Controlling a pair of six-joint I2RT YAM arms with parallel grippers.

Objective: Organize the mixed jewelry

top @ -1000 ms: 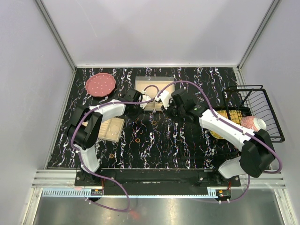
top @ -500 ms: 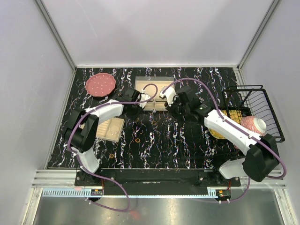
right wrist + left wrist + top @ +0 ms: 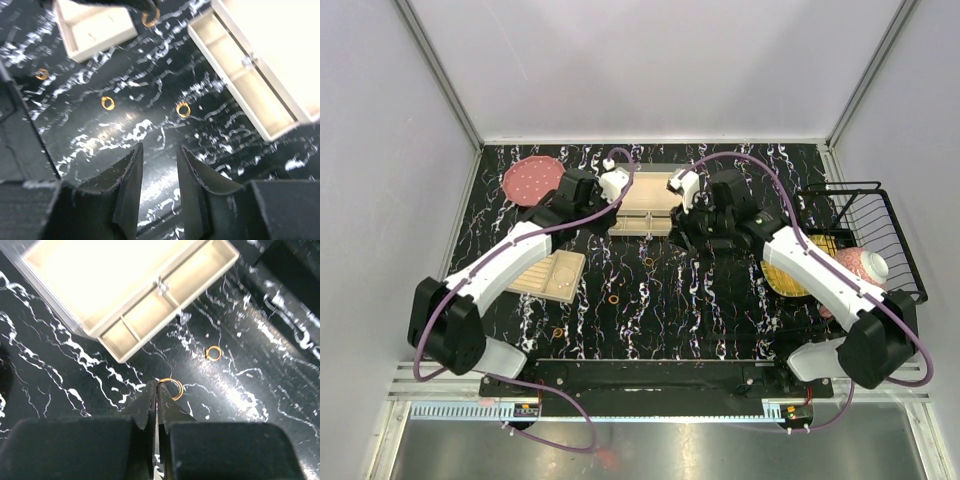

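Note:
My left gripper (image 3: 157,385) is shut on a thin orange-gold ring (image 3: 172,388), pinched at its edge and held above the black tabletop near the beige jewelry box (image 3: 115,285); the box's divided drawer (image 3: 150,315) stands open. In the top view the left gripper (image 3: 617,190) is at the box's left side and the right gripper (image 3: 680,200) at its right side. My right gripper (image 3: 157,155) is open and empty above the table. Loose orange-gold rings lie on the table (image 3: 183,109) (image 3: 107,102) (image 3: 41,74), one also in the left wrist view (image 3: 214,353).
A beige tray (image 3: 552,276) lies at the left, a pink plate (image 3: 533,181) at the back left. A black wire basket (image 3: 868,240) with a pink object stands at the right, next to a yellow round thing (image 3: 782,278). Purple cables arc over both arms.
The left arm has stretched out and its gripper has moved toward the back, beside the box's left edge. The right gripper has shifted slightly back and up.

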